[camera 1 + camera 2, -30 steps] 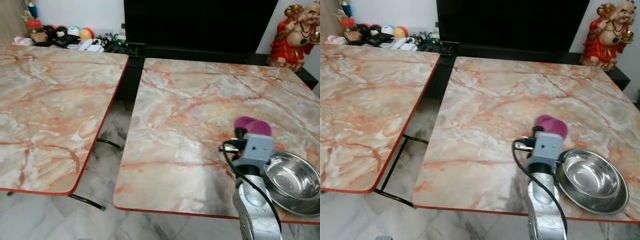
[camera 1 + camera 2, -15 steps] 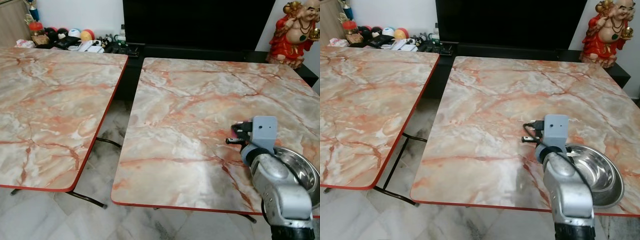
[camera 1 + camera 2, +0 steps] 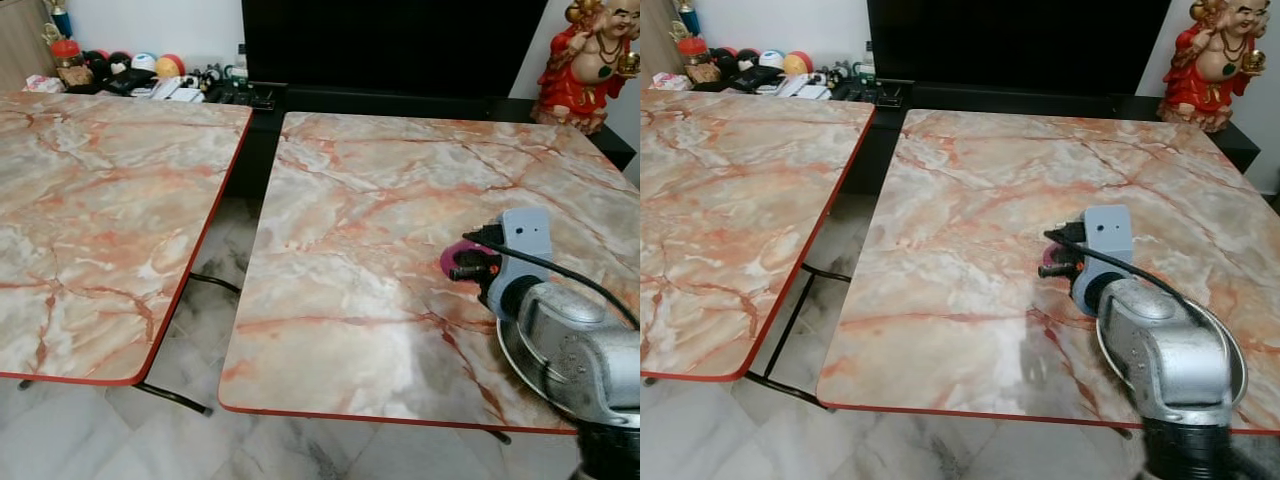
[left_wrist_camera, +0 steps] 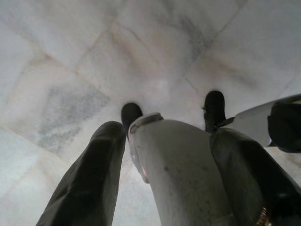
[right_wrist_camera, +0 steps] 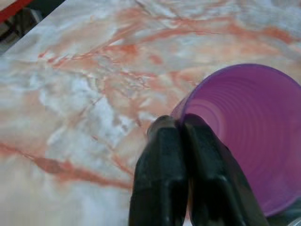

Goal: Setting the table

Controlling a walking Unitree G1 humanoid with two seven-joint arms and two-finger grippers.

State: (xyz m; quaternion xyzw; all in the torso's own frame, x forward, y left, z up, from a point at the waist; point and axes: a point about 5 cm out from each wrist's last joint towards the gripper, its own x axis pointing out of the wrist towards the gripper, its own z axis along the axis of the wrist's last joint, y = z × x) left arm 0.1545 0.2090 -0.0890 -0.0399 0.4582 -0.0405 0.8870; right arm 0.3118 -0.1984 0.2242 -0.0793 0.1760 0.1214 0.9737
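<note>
A purple plastic cup [image 5: 244,136] hangs tilted low over the right marble table [image 3: 360,200], its mouth turned toward the wrist camera. My right gripper [image 5: 181,125] is shut on its rim, one finger inside and one outside. From the head the cup [image 3: 453,257] peeks out left of my grey right wrist [image 3: 520,245]. A steel bowl [image 3: 1238,365] sits at the table's near right corner, mostly hidden by my forearm. My left gripper [image 4: 171,110] hangs over the marble floor, with nothing held between its open fingers.
A second marble table [image 3: 100,200] stands on the left, with a gap of floor [image 3: 225,260] and black table legs between the two. Behind are a black cabinet [image 3: 390,50], a red figurine [image 3: 585,60] at the back right, and small clutter [image 3: 140,75] at the back left.
My right forearm has swung up closer to the head camera and covers more of the bowl. The purple cup stays in its grip and now shows left of the wrist.
</note>
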